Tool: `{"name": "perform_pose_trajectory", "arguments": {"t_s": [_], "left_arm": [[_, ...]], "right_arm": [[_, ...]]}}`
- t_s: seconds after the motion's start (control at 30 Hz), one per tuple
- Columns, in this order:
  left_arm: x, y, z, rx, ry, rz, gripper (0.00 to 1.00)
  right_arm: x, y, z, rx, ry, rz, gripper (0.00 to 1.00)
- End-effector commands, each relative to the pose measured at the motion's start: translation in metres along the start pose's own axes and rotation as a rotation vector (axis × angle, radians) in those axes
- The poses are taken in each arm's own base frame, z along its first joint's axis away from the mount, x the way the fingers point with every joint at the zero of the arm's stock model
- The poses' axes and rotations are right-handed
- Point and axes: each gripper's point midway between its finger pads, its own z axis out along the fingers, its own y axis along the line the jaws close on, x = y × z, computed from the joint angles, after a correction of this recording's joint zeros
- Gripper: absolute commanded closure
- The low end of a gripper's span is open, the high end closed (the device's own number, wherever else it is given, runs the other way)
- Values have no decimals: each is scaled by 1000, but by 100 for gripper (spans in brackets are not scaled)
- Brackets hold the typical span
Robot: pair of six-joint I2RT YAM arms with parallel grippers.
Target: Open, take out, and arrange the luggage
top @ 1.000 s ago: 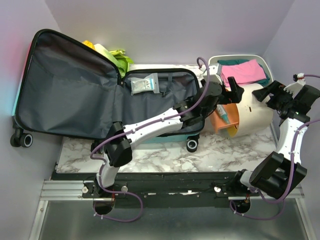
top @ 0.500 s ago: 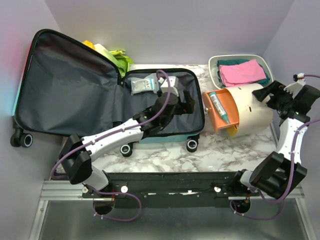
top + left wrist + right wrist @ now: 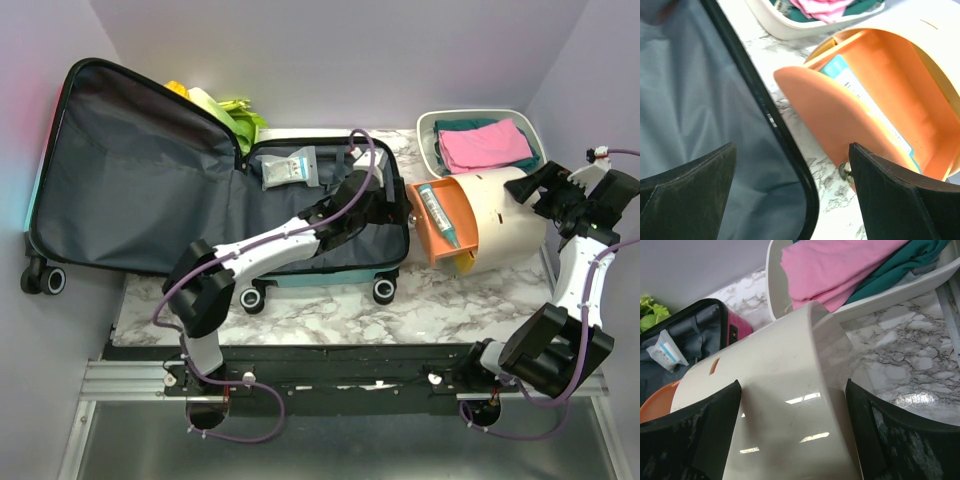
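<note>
Firstly, from above, the luggage (image 3: 150,180) lies opened on the left and middle of the marble-patterned desk (image 3: 330,310). Its lid half reaches past the desk's left edge, and both halves are lined with dark grey fabric. A clear plastic pouch (image 3: 290,168) lies in the lower half. The left arm (image 3: 270,245) reaches over this half, with the left jaws at its right end. At the back right a white rounded tray (image 3: 427,135) holds folded pink cloth (image 3: 487,143) on teal cloth (image 3: 470,125). In front of it a cream cylinder-shaped bin (image 3: 505,225) lies on its side, and in its orange inside lies a teal tube (image 3: 440,218).

Next, the left wrist view: the left jaws are spread wide and hold nothing. Under them run the black zipper rim (image 3: 765,110), the grey lining and the bin's smooth orange flap (image 3: 840,130).

Lastly, the right wrist view: the right jaws stand wide, one on each side of the bin's glossy cream wall. Whether they press it I cannot tell.
</note>
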Motion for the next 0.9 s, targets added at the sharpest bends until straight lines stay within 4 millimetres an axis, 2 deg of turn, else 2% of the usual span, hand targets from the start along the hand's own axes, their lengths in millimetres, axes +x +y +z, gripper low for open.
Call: {"name": "perform_pose_trajectory", "arguments": {"t_s": [0.0,0.03,0.07,0.1,0.13,0.17,0.2,0.23,0.27,0.33,0.37,0.4,0.43,0.47,0.53,0.57,0.67,0.7,0.77,0.8,0.83,0.87], "left_arm": [[12,-44,16,146,63,10,1],[20,-48,22,153,74,11,1],[9,-59,25,160,44,10,1],[10,-62,29,155,41,23,1],[22,-66,38,149,57,36,1],[9,-79,41,165,30,30,1],[12,-84,45,174,44,26,1],[26,-85,55,169,78,29,1],[14,-99,58,193,56,19,1],[26,-101,71,196,84,22,1],[17,-113,73,218,64,15,1],[18,-115,77,218,68,14,1],[30,-113,86,219,93,15,1],[21,-124,88,241,76,9,1],[34,-125,98,249,110,9,1],[28,-130,99,261,97,3,1],[37,-138,100,330,119,34,1],[44,-135,100,342,122,48,1],[36,-139,87,380,94,79,1],[51,-130,85,399,98,116,1],[33,-136,69,443,56,133,1],[32,-135,61,471,41,148,1]], "right_arm": [[37,-7,5,10,114,75,9],[37,-7,5,10,115,76,9],[37,-7,5,11,112,75,9],[37,-7,6,8,113,77,9],[37,-5,6,0,115,78,9],[37,-4,6,-2,114,77,9],[37,-4,6,-2,114,77,9],[37,-5,6,-1,114,77,9],[37,-5,6,0,115,80,9],[37,-3,6,-8,113,77,9],[37,-3,6,-8,114,80,9],[36,-3,6,-12,112,79,9],[37,-3,6,-13,113,80,9],[37,-3,6,-13,113,79,9],[36,-3,6,-12,111,77,9],[36,-3,6,-13,113,79,9],[37,-3,6,-11,114,78,9],[36,-4,6,-8,113,79,9],[35,-6,7,0,110,74,9],[36,-6,7,2,112,76,9],[36,-7,8,4,115,77,9],[37,-8,9,3,117,78,9]]}}
